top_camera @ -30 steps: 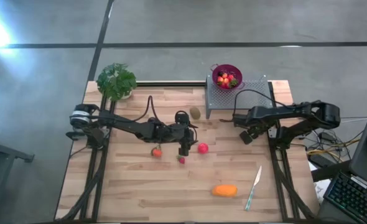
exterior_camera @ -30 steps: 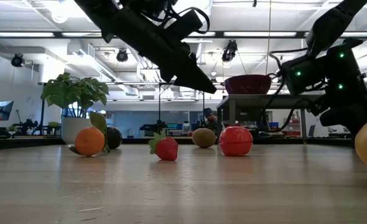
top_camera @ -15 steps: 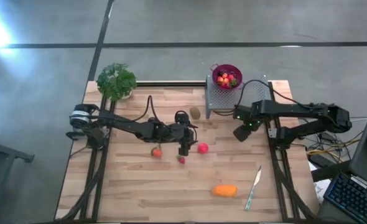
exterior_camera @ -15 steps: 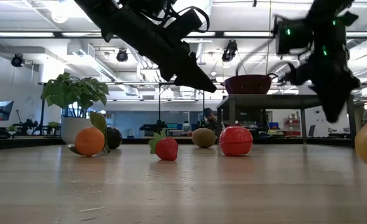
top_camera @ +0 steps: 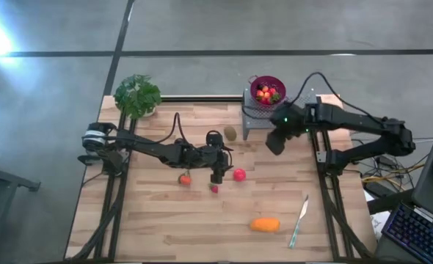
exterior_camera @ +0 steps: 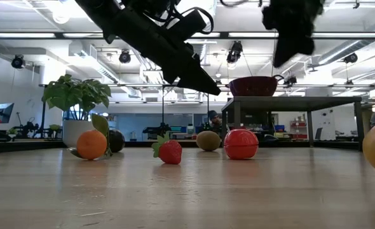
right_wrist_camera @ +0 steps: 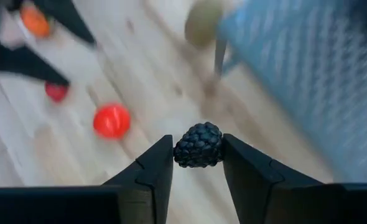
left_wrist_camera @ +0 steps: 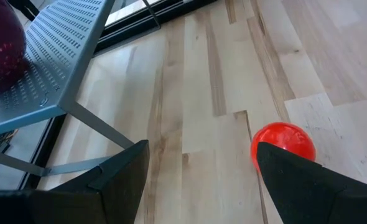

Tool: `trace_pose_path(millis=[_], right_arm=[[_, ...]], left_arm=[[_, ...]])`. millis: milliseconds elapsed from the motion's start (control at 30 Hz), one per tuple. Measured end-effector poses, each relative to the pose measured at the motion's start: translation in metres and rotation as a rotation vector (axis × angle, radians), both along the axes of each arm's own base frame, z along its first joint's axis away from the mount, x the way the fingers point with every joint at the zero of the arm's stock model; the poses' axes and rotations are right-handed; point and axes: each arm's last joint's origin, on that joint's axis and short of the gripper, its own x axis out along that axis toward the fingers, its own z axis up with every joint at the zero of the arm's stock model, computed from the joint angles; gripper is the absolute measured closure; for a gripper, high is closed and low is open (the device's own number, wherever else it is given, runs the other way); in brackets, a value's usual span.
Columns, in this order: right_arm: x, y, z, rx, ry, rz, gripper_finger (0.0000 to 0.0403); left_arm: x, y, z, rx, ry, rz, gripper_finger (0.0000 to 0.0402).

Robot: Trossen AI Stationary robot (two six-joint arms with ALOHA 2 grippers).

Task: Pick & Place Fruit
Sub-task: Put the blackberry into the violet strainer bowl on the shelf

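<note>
Overhead arrangement, left to right. A potted green plant (top_camera: 136, 95) stands at the far left corner of the wooden table (top_camera: 158, 227). The left arm reaches across the table's middle; its left tool (top_camera: 217, 178) hangs above the wood with fingers apart and nothing between them, as the left wrist view confirms (left_wrist_camera: 199, 180). Just beside it lie a small orange fruit (top_camera: 185, 179), a strawberry (top_camera: 214, 188) and a red ball (top_camera: 239, 174); in the left wrist view the red ball (left_wrist_camera: 283, 142) sits near one fingertip without touching it. A brown kiwi (top_camera: 230, 133) rests farther back, close to the leg of a grey perforated stand (top_camera: 293, 106). On that stand sits a purple bowl (top_camera: 267, 89) already containing strawberries and other small pieces. The right tool (top_camera: 274, 141) is raised in the air beside the stand, and the right wrist view shows its two fingers clamped on a dark, bumpy blackberry (right_wrist_camera: 198, 145), well above the table. Near the front edge lie a larger oblong orange piece (top_camera: 265, 224) and, to its right, a slim pale knife (top_camera: 300, 219). The low view shows the strawberry (exterior_camera: 170, 151), kiwi (exterior_camera: 208, 140) and red ball (exterior_camera: 241, 144) resting on the wood.
</note>
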Motion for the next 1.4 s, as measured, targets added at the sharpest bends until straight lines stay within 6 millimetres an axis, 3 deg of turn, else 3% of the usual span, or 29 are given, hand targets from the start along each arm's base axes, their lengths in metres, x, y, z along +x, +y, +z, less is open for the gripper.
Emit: trace_pose_path(millis=[233, 467, 733, 900, 1267, 1400], right_arm=[[0.020, -0.028, 0.043, -0.154, -0.058, 0.005, 0.0290], [0.038, -0.077, 0.057, -0.216, -0.030, -0.057, 0.0276], [0.040, -0.138, 0.044, -0.190, 0.082, -0.184, 0.0291], [0.036, -0.166, 0.027, -0.145, 0.163, -0.236, 0.0277], [0.031, -0.183, 0.014, -0.143, 0.221, -0.263, 0.0288], [0.030, -0.183, 0.014, -0.144, 0.219, -0.267, 0.0264]], left_arm=[[0.000, 0.000, 0.000, 0.000, 0.001, 0.000, 0.0101], [0.000, 0.000, 0.000, 0.000, 0.002, 0.000, 0.0101], [0.000, 0.000, -0.001, 0.000, 0.006, 0.000, 0.0101], [0.000, 0.000, -0.001, 0.000, 0.006, 0.000, 0.0101], [0.000, 0.000, -0.001, 0.000, 0.003, 0.000, 0.0101], [0.000, 0.000, -0.001, 0.000, 0.002, 0.000, 0.0101]])
